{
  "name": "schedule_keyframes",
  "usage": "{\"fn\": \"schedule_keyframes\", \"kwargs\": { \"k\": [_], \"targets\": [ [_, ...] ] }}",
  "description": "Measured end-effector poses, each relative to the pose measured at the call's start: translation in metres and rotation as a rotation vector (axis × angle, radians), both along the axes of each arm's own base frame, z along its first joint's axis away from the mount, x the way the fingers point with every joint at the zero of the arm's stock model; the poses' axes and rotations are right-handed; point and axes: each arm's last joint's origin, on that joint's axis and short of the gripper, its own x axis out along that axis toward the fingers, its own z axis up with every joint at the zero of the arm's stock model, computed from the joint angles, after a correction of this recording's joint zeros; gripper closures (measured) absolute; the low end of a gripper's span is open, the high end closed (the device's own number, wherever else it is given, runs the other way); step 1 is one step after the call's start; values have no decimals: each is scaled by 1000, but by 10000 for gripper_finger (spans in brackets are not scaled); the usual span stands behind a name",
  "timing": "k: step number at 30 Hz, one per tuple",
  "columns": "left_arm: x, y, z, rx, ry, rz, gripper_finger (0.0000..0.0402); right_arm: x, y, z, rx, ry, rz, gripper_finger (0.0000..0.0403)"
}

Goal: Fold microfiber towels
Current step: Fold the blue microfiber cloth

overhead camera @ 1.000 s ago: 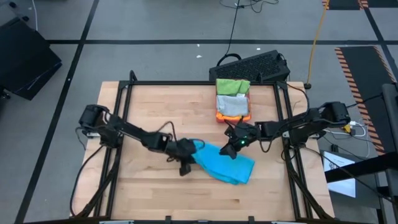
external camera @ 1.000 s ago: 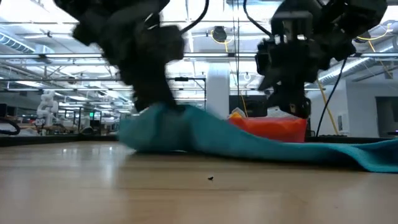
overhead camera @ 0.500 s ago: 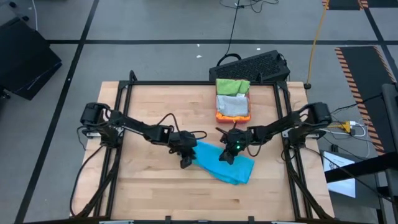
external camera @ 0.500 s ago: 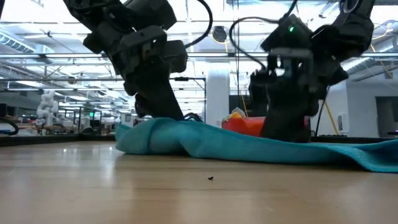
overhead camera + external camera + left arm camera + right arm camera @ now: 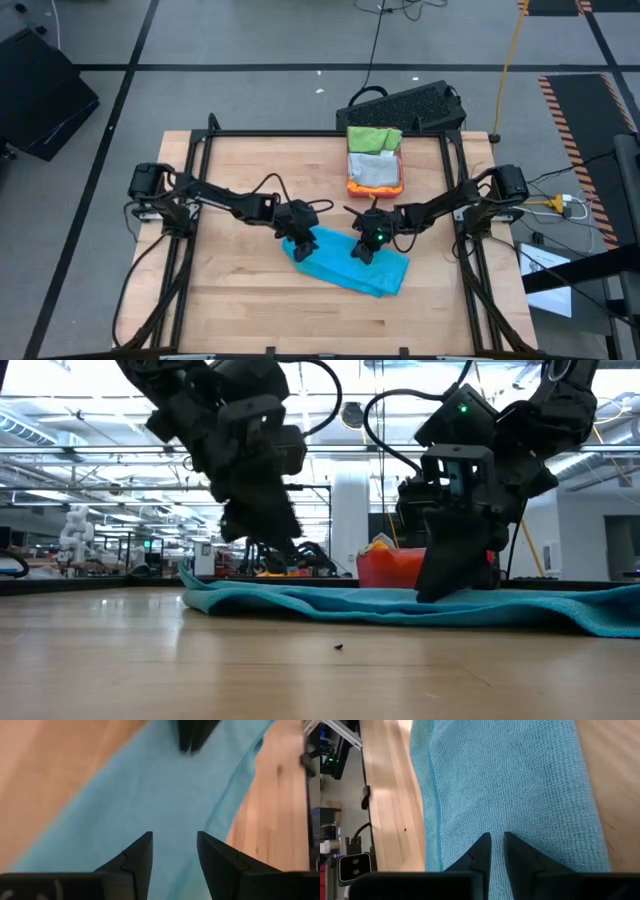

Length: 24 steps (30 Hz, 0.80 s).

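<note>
A bright blue microfiber towel (image 5: 510, 785) of soft, matt, finely looped cloth lies on a pale wooden table top (image 5: 240, 290) with smooth, faintly sheened planks, beside a glossy orange-red plastic tray (image 5: 375, 187) and matt black metal frame rails (image 5: 195, 165).

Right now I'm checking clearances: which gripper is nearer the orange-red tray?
Right. The right gripper sits on the blue towel just in front of the orange-red tray; the left gripper is over the towel's other end, farther to the side.
</note>
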Motion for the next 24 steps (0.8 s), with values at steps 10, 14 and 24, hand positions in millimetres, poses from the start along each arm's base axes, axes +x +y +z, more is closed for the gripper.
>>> {"fn": "schedule_keyframes", "kwargs": {
  "k": [10, 14, 24],
  "targets": [
    [-29, -55, 20, 64, 81, 40, 247, 0, 0, 6, 10, -30, -11, 386],
    [-43, -71, 13, 74, 195, 121, 247, -5, -1, 13, -16, -14, -40, 387],
    [-54, -96, 12, 163, 179, 43, 216, -11, 8, 42, -42, -87, -34, 387]
  ]
}}
